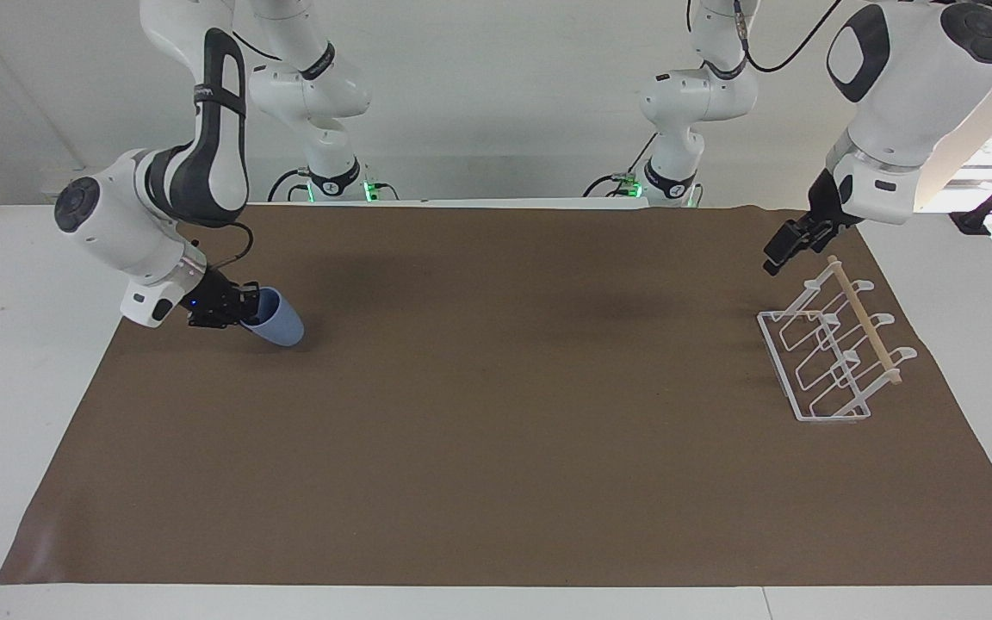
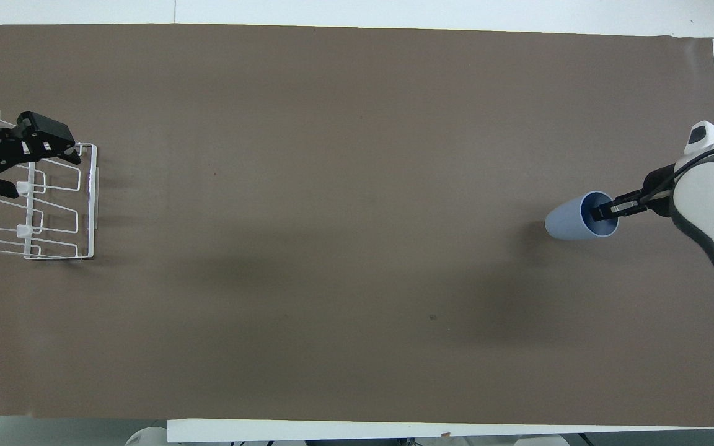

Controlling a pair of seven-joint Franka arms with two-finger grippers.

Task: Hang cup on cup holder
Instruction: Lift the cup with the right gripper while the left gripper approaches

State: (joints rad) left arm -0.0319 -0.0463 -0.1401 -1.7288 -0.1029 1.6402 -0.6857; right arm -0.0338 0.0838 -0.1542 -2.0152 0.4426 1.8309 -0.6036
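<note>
The light-blue cup [image 1: 279, 325] is tilted, its mouth toward the right arm's end of the table; it also shows in the overhead view [image 2: 568, 220]. My right gripper [image 1: 242, 308] is shut on its rim, one finger inside the mouth [image 2: 605, 209], and holds it just above the brown mat. The white wire cup holder [image 1: 832, 349] with its wooden dowel [image 1: 864, 320] stands at the left arm's end [image 2: 59, 207]. My left gripper [image 1: 776, 257] hangs open over the holder, apart from it.
A brown mat [image 1: 496, 448] covers the table between cup and holder. White table margins [image 1: 5, 344] lie along the mat's ends. Both arm bases stand at the table's edge.
</note>
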